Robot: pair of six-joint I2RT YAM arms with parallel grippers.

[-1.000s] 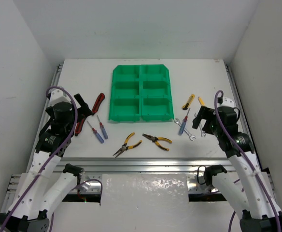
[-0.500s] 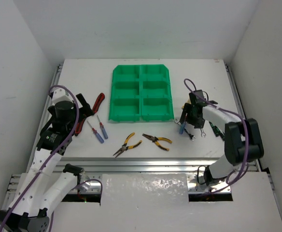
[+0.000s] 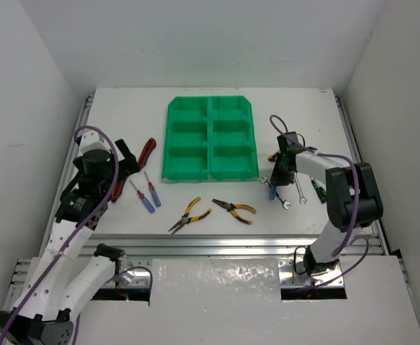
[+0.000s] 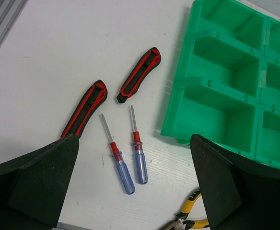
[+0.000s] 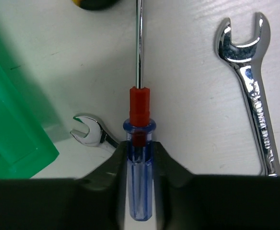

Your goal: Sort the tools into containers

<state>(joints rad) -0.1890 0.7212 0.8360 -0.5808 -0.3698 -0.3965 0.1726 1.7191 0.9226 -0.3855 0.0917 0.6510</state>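
The right claw (image 5: pixel 140 155) is clamped on the handle of a blue-handled screwdriver (image 5: pixel 139 191), one finger pressed to each side, with the shaft pointing away from the wrist. That screwdriver sits just off the near right corner of the green six-bin tray (image 3: pixel 211 140). A small wrench (image 5: pixel 89 134) lies crosswise under it, and a larger wrench (image 5: pixel 251 91) lies apart to its right on the bench (image 3: pixel 195 100).

The left claw (image 4: pixel 134 139) is spread wide apart and holds nothing. It hangs over two more blue-handled screwdrivers (image 4: pixel 118 160), which lie side by side. Two red-and-black utility knives (image 4: pixel 140 74) lie just beyond them, left of the tray.

Two yellow-handled pliers (image 3: pixel 190 214) rest on the bench near the tray's near edge. All six bins look empty.
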